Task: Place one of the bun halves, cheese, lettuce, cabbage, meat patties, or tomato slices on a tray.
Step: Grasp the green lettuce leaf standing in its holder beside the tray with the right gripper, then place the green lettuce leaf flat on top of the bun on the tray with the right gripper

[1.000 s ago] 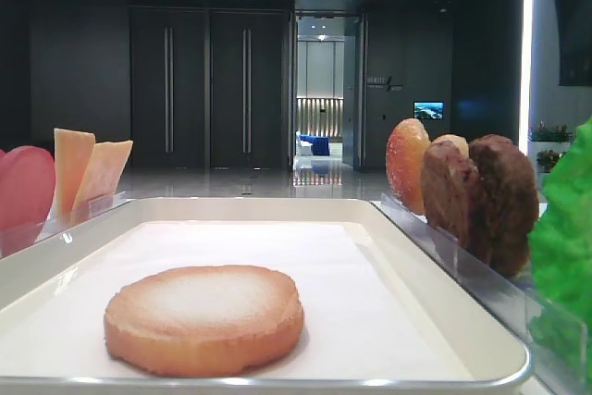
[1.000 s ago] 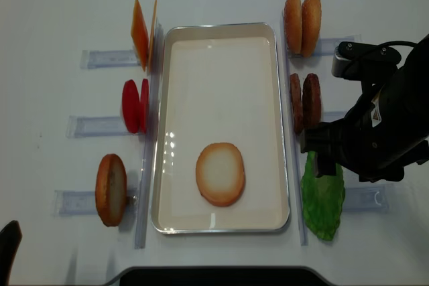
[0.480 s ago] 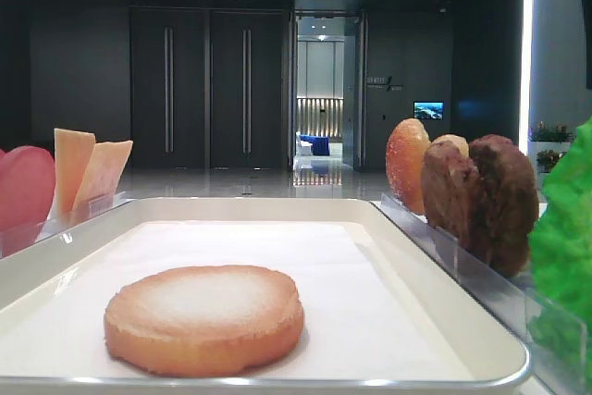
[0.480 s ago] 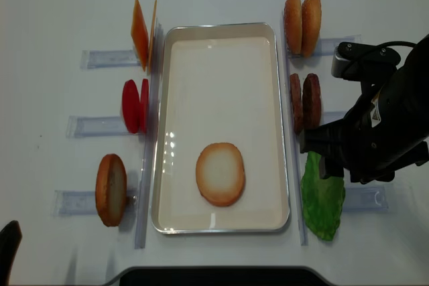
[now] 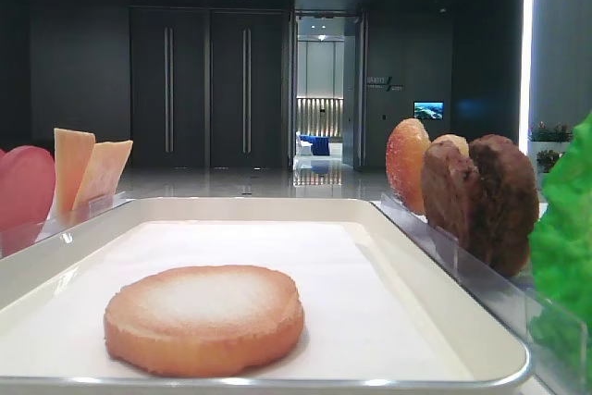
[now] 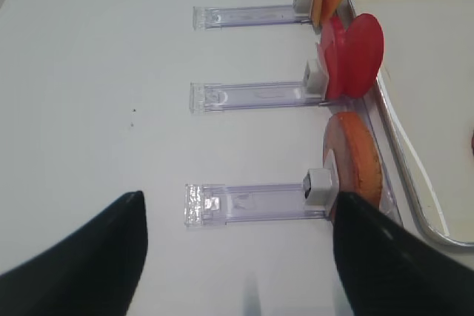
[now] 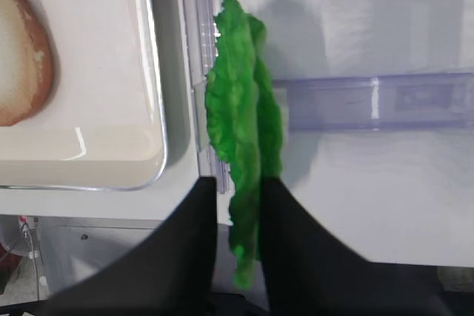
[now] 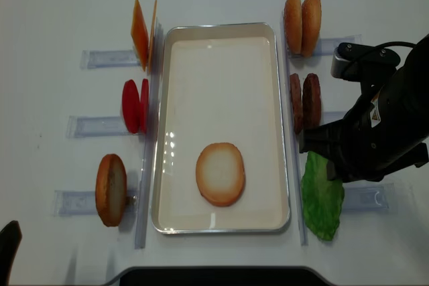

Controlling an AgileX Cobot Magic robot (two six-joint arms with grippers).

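Observation:
A ruffled green lettuce (image 7: 244, 131) leaf stands on edge in its clear holder, right of the tray (image 8: 221, 30). My right gripper (image 7: 238, 183) is closed in around the leaf's near end, one finger on each side. From above, the right arm (image 8: 375, 132) covers the top of the lettuce (image 8: 322, 199). One bun half (image 8: 220, 173) lies flat on the tray's near part. My left gripper (image 6: 238, 196) hangs open over bare table, beside an upright bun half (image 6: 355, 168).
Upright in clear holders stand cheese (image 8: 142, 33), tomato slices (image 8: 134, 105) and a bun half (image 8: 110, 189) left of the tray, with bun halves (image 8: 301, 15) and meat patties (image 8: 305, 102) on its right. The lettuce holder (image 7: 370, 101) runs rightward.
The right gripper's jaws have come together from wide open onto the lettuce. The arm has barely shifted. The left arm and the bun half on the tray have not moved.

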